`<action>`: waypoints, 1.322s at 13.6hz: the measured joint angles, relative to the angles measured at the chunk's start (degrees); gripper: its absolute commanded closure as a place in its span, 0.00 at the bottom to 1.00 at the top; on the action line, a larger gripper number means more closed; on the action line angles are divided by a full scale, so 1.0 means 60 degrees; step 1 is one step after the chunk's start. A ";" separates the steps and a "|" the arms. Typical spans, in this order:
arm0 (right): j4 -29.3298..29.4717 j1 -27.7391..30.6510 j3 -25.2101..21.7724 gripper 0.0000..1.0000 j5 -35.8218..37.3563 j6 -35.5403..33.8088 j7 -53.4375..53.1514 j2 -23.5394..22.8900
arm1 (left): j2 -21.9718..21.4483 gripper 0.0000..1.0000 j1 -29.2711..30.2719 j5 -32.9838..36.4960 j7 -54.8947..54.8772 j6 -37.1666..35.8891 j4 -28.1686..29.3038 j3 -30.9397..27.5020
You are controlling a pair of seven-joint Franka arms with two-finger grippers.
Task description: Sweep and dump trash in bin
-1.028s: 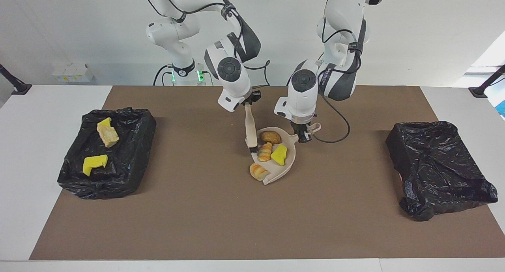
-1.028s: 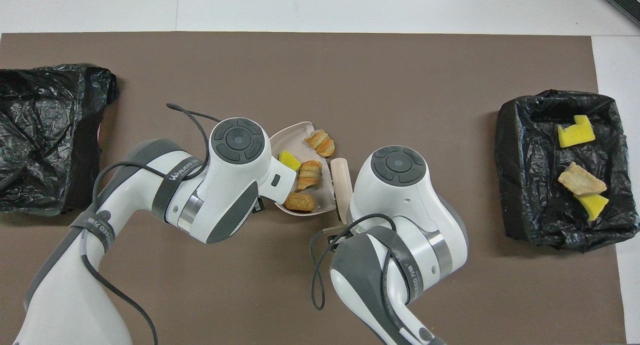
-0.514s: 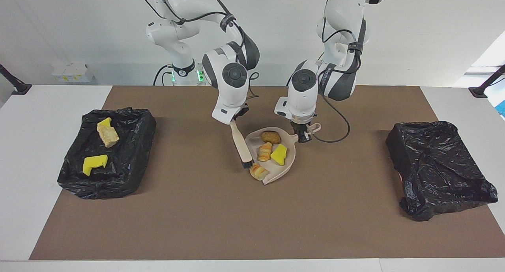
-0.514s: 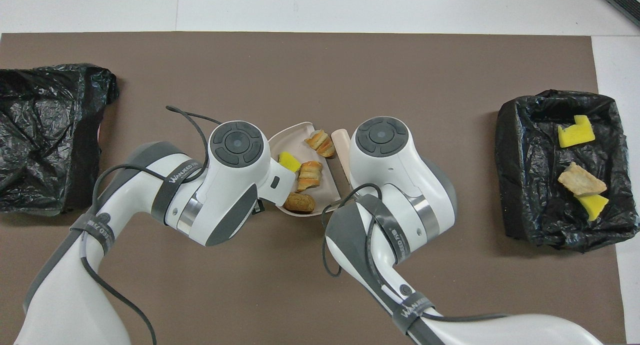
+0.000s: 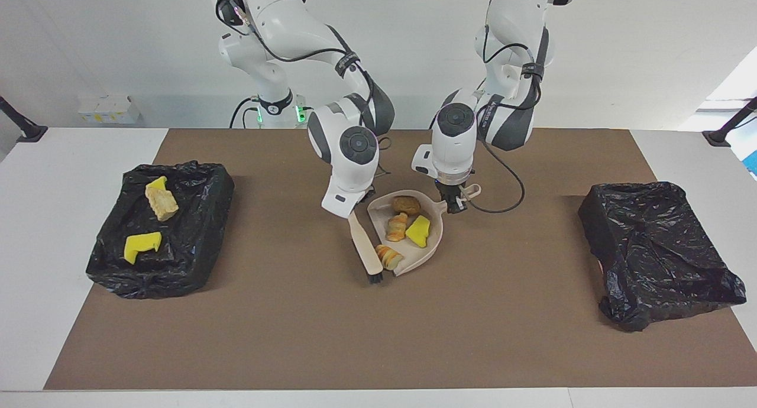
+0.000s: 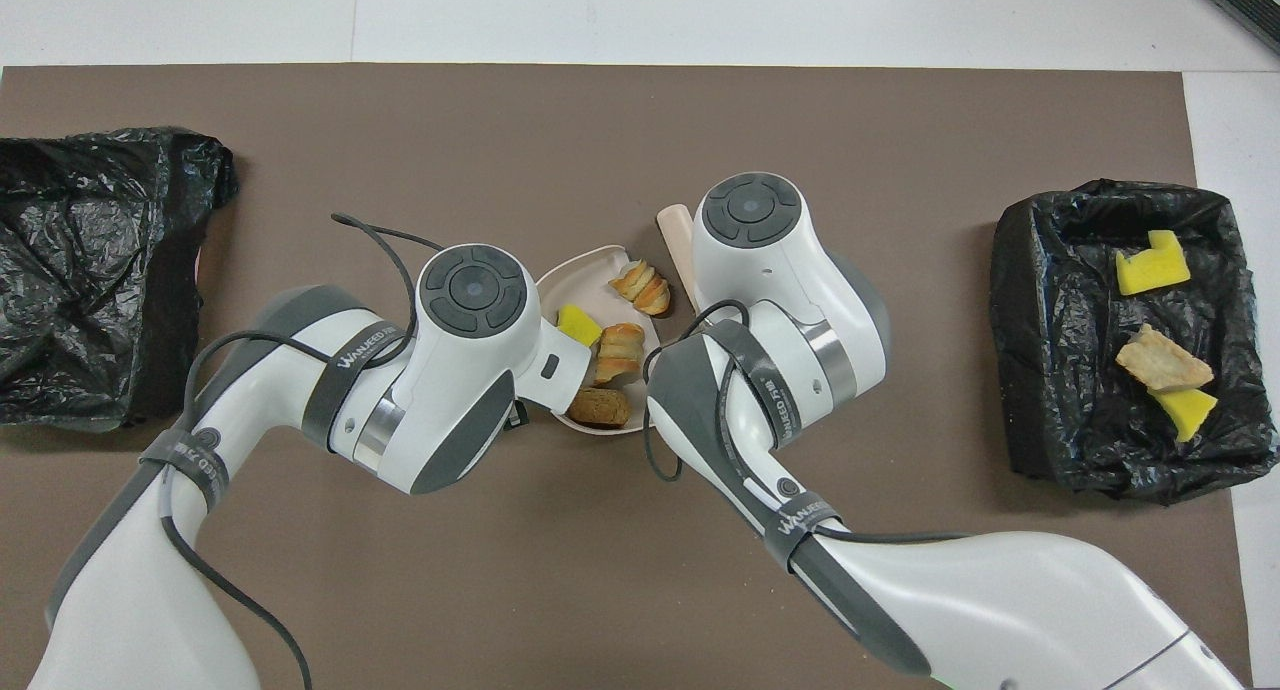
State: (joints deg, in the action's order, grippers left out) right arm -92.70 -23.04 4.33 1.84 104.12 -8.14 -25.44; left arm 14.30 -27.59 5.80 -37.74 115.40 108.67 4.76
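Sweeping step, nearly done. Right claw (image 5: 362,210), centre of the facing view, clamped shut on the handle of the beige brush (image 5: 365,242), bristles down on the brown mat at the open lip of the dustpan (image 5: 436,238). Left claw (image 5: 454,206), just right of centre, closed tight on the dustpan's handle, pan flat on the counter (image 5: 59,266).

Trash in two lots: four pieces in the dustpan at mid-frame, namely a brown bun (image 5: 406,205), a striped pastry (image 5: 397,226), a yellow sponge chunk (image 5: 419,231) and a last pastry piece (image 5: 388,256) at the pan's lip, just beside the bristles. Three more scraps already in the black-lined bin (image 5: 198,260) at the left of the facing view. A second lined bin (image 5: 656,254) at the right, no scraps visible in it.

Next, probably: a short push to seat that last piece, then brush clear, pan lifted level and carried to a bin for tipping.
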 measured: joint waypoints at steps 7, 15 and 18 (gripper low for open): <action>-0.0492 -0.0396 0.0178 1.00 -0.0095 0.0089 0.0030 0.0013 | -0.0015 1.00 0.0000 0.0000 0.0000 0.0035 0.0024 0.0000; -0.1865 -0.1041 0.0240 1.00 -0.2317 -0.0063 -0.0394 0.1005 | -0.0037 1.00 0.0001 0.0000 -0.0074 0.0061 0.0079 -0.0007; -0.1962 -0.1149 0.0246 1.00 -0.2342 -0.0274 -0.0497 0.1255 | -0.0039 1.00 0.0011 0.0001 -0.0635 0.0102 0.0079 -0.0042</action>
State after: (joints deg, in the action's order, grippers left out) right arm -104.48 -29.93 5.81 -12.21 102.48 -11.12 -17.91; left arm 14.07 -27.53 5.80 -41.55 116.01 109.14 4.50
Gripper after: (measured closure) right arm 0.740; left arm 0.678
